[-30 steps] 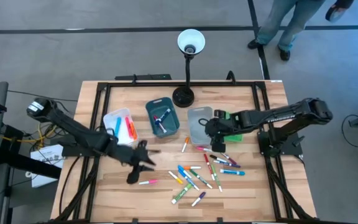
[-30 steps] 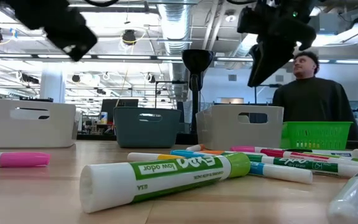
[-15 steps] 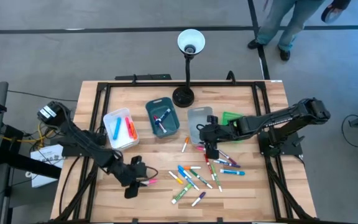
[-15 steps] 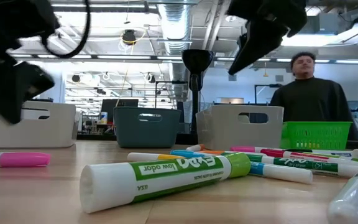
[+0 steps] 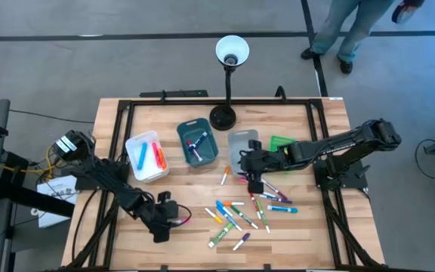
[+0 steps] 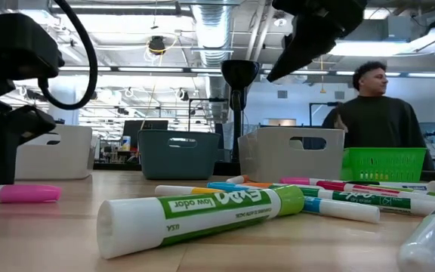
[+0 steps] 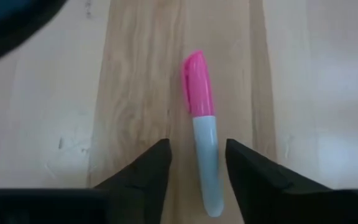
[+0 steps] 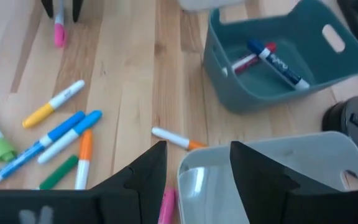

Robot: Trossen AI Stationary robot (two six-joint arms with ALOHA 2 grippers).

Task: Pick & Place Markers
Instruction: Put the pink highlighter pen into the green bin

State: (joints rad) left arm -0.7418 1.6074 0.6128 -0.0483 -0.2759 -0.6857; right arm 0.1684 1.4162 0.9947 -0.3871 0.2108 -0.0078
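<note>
A pink-capped marker (image 7: 197, 87) with a white barrel lies flat on the wood near the table's left front. My left gripper (image 7: 197, 146) is low over it and open. One finger stands on each side of the barrel (image 7: 205, 162) without touching it; it also shows in the high view (image 5: 174, 219). Several more markers (image 5: 242, 211) lie scattered at the table's middle front. My right gripper (image 5: 254, 183) hangs open above their far end, beside the grey bin (image 5: 242, 149), holding nothing.
A white bin (image 5: 146, 156) and a teal bin (image 5: 197, 143) hold a few markers each; a green basket (image 5: 282, 143) sits right of the grey bin. A black desk lamp (image 5: 225, 113) stands at the far middle. A person shows beyond the table (image 6: 372, 113).
My left gripper has come down and toward the table's near edge, tipping steeper, until its fingers straddle the pink marker, which has not moved. My right gripper has shifted slightly toward the left and tipped its fingers up from steeply downward to a slant.
</note>
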